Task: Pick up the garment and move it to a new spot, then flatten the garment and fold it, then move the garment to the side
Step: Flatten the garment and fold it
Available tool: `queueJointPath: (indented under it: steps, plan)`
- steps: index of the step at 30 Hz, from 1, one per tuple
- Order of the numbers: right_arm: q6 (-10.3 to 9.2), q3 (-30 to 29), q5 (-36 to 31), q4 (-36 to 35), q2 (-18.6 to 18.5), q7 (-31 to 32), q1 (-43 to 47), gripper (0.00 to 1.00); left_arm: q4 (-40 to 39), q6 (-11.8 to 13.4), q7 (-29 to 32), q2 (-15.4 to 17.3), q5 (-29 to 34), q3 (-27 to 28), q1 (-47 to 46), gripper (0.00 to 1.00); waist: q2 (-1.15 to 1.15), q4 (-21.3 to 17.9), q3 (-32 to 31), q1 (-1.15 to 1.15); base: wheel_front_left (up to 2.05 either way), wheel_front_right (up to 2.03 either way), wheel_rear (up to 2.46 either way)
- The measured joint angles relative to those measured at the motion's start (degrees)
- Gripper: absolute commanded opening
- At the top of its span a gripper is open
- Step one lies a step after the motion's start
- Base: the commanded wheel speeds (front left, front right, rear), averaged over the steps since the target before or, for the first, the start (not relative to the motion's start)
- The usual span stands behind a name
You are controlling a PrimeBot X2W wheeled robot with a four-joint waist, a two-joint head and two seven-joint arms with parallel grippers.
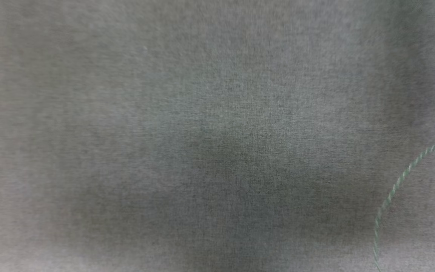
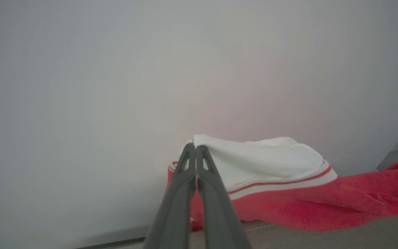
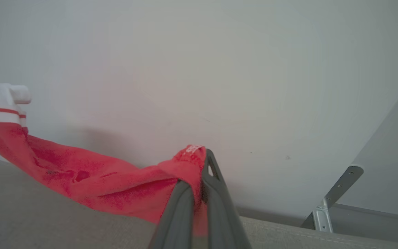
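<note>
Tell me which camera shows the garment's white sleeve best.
The left wrist view: the white sleeve of the garment spreads wide there, striped trim clear, beside the fingers of the left gripper. The right wrist view catches a small piece at its left edge. The head view gives grey fabric and a green cord.

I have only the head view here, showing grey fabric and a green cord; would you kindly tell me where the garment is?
Observer: The left wrist view shows the garment, red with a white sleeve, lying low before a pale wall.
Operator: Thank you. Is either tool holding it?
Observer: The left tool is shut, and it appears to pinch the white sleeve, which rises to a peak at its tips.
Operator: And the right one?
Observer: The right tool is shut on a red edge, and the cloth stretches away from it over a grey surface.
</note>
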Motion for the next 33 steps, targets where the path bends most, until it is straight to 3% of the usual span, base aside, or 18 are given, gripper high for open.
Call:
queueJointPath:
  steps: [5, 11, 16, 22, 27, 33]
  plan:
    - [0.00, 8.7, 10.7, -3.4, -2.4, 8.7, 9.9, 0.00, 0.2, -0.3, 0.7, -0.1, -1.8, -0.8, 10.0, 0.00, 0.00, 0.6, -6.0, 0.00, 0.00, 0.00, 0.00]
    - [0.00, 17.7, 25.5, -16.7, -10.4, 20.9, 27.4, 0.00, -0.7, -0.6, 2.0, -1.7, -3.2, -3.1, 24.1, 0.00, 0.00, 1.3, -14.1, 0.00, 0.00, 0.00, 0.00]
    - [0.00, 19.6, 35.7, -29.4, -17.5, 27.9, 42.7, 0.00, -7.4, -0.7, 2.1, -0.8, -5.4, -5.6, 36.4, 0.00, 0.00, 1.8, -20.7, 0.00, 0.00, 0.00, 0.00]
    - [0.00, 16.3, 41.6, -40.8, -24.0, 32.9, 58.0, 0.00, -17.5, -0.5, 1.5, 4.0, -7.8, -6.8, 51.1, 0.00, 0.00, 2.4, -27.2, 0.00, 0.00, 0.00, 0.00]
    - [0.00, 11.3, 43.8, -48.0, -26.8, 37.0, 68.7, 0.00, -31.4, 3.5, 1.9, 10.0, -9.1, -6.8, 63.1, 0.00, 0.00, 2.9, -30.6, 0.00, 0.00, 0.00, 0.00]
    - [0.00, 4.6, 44.4, -55.2, -27.4, 42.4, 78.7, 0.00, -53.2, 12.0, 6.0, 17.7, -11.9, -6.8, 78.0, 0.00, 0.00, 3.7, -30.7, 0.00, 0.00, 0.00, 0.00]
